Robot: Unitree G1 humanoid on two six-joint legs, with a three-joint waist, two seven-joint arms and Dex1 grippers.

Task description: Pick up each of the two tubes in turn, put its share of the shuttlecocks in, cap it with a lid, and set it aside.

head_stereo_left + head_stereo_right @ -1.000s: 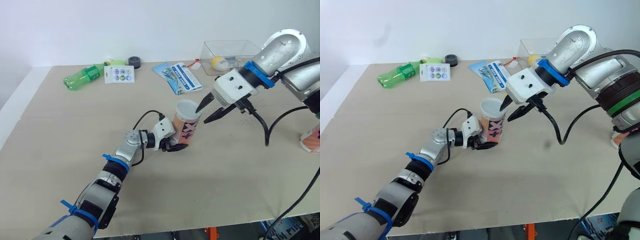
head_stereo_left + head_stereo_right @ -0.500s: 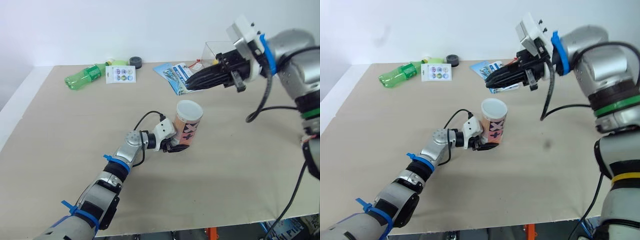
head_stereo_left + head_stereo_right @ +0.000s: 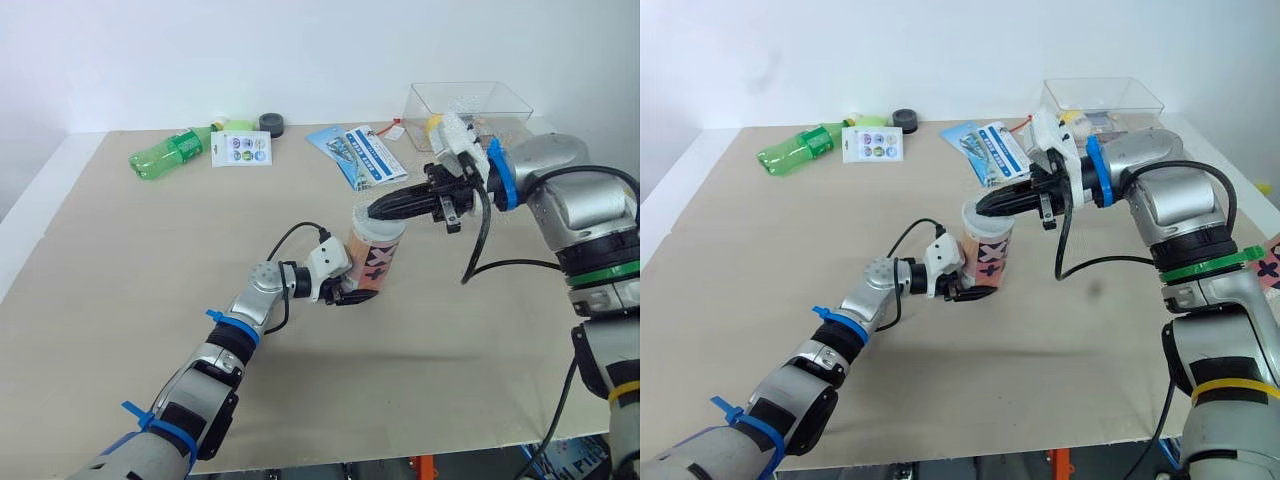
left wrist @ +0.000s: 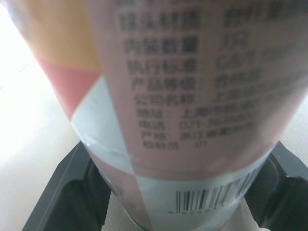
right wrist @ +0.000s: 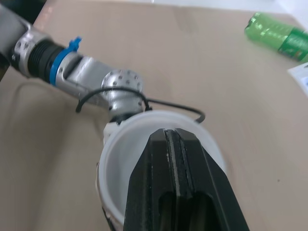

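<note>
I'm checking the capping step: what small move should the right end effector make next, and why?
Probably a short press straight down: the right end effector, shut, sits over the white lid on the tube, and the left end effector grips the tube low down, so a push should seat the lid.

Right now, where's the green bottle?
In the left eye view, the green bottle lies on its side at the far left of the table, just beside the white sticker card.
</note>
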